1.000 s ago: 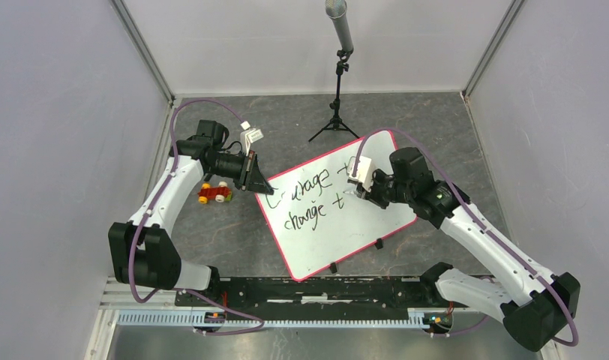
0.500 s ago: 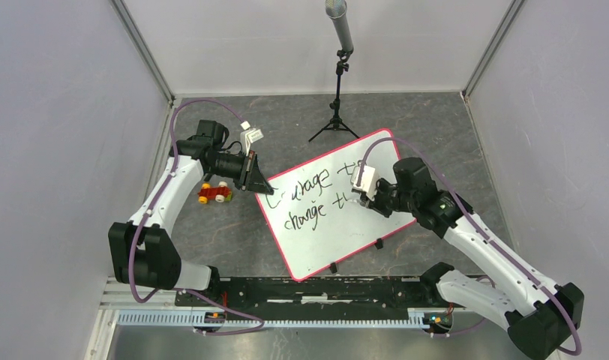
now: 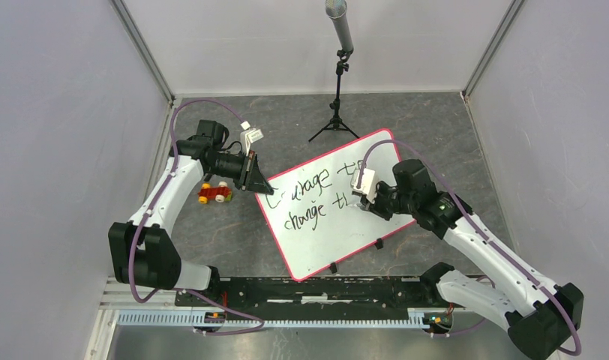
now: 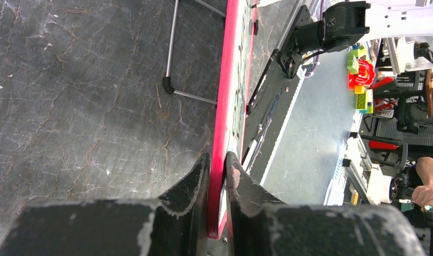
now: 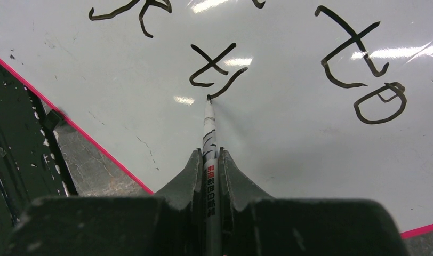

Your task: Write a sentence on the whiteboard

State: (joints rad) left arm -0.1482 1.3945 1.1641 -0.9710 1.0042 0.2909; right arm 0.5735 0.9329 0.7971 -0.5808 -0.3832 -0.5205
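The large flat white whiteboard with a thin pink-red rim point(image 3: 328, 244) is propped up at a slant on the dark grey mottled table point(image 3: 211, 240), right of the table's middle. It is sitting askew, with its long sides running from about 8 o'clock to 2 o'clock in the top view. The black handwritten marker sentence point(image 3: 309, 196) is running across the board's upper half in two lines. "courage" is showing above and "change" below, each followed by further letters that the right arm is partly covering.

The slim white marker pen with printed lettering point(image 5: 209, 133) is touching its tip to the end of a fresh black stroke just after a "t". The right gripper point(image 5: 210, 156) is pinching this pen, its two dark fingers pressing against the barrel from both sides.

At the board's 10 o'clock corner, the left gripper point(image 4: 217, 160) is clamping the pink-red rim. The wrist view is showing the board edge-on, with the rim sitting between the nearly closed fingers.

At 9 o'clock from that corner, near the left arm, a small red and yellow toy car with white wheels point(image 3: 214, 193) is resting on the table. At 12 o'clock from the board, a grey microphone on a black tripod stand point(image 3: 337, 105) is standing close behind it.
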